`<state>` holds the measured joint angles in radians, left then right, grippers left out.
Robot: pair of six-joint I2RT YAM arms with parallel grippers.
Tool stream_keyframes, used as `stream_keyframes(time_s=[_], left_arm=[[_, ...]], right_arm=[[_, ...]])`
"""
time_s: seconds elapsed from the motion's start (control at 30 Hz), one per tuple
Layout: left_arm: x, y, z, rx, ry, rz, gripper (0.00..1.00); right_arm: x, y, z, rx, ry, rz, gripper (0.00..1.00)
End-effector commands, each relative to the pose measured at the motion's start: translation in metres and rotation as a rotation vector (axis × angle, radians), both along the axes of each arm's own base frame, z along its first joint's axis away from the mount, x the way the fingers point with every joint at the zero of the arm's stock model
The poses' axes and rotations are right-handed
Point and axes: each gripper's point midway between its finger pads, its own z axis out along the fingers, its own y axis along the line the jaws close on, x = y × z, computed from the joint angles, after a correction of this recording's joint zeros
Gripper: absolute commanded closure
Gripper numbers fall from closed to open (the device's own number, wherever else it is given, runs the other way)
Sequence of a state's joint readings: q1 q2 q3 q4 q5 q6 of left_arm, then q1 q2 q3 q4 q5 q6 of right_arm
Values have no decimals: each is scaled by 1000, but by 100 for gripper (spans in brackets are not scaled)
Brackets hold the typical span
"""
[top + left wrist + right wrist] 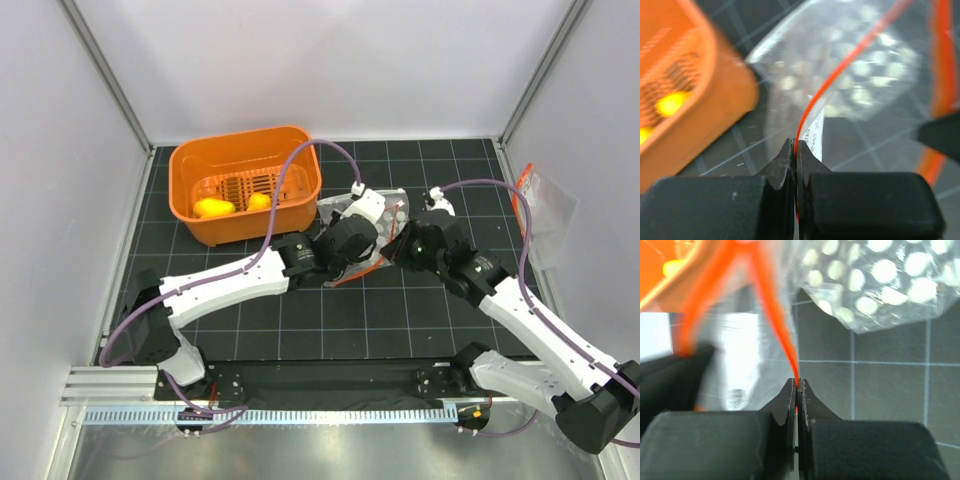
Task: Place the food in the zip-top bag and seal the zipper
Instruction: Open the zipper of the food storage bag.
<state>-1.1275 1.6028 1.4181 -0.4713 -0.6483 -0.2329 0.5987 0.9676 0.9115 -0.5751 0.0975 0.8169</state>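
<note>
Covering the middle of the top view, the black gridded tabletop carries everything. Both arms reach forward from its near edge and meet near the middle, just right of the orange basket, which stands at the far left. The zip-top bag hangs between the two wrists, right of the basket, as a clear, crumpled sheet. Part of it is printed with white dots. The zipper runs as a thin orange-red line from one wrist toward the other. The left end effector has its fingers pressed together on that strip, and the right end effector is pinching the same strip in the same way. Two yellow pieces of the food sit on the slatted floor of the basket, outside the zip-top bag. Whether any other food is in the pouch cannot be told.
</note>
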Motion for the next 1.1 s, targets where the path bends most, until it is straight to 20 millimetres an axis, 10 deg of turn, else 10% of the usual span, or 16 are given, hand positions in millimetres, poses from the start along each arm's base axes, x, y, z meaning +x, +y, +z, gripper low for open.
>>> stream_keyframes(time_s=[0.0,0.4,0.47,0.57,0.87,1.07], left_arm=[[9,55,65,26,-158,186,100],[-32,142,93,124,-138,340,100],[-37,139,82,93,-102,311,100],[-44,126,60,-2,-46,247,100],[-54,145,26,-11,36,308,100],[-43,162,9,-77,134,324,100]], right_arm=[[-11,-19,-28,-85,41,-35,99],[-19,-18,-45,-122,82,16,96],[-21,-9,-43,-103,74,82,75],[-22,0,-31,-73,19,146,54],[-5,0,19,-84,-210,182,50],[16,11,87,-10,-487,185,45]])
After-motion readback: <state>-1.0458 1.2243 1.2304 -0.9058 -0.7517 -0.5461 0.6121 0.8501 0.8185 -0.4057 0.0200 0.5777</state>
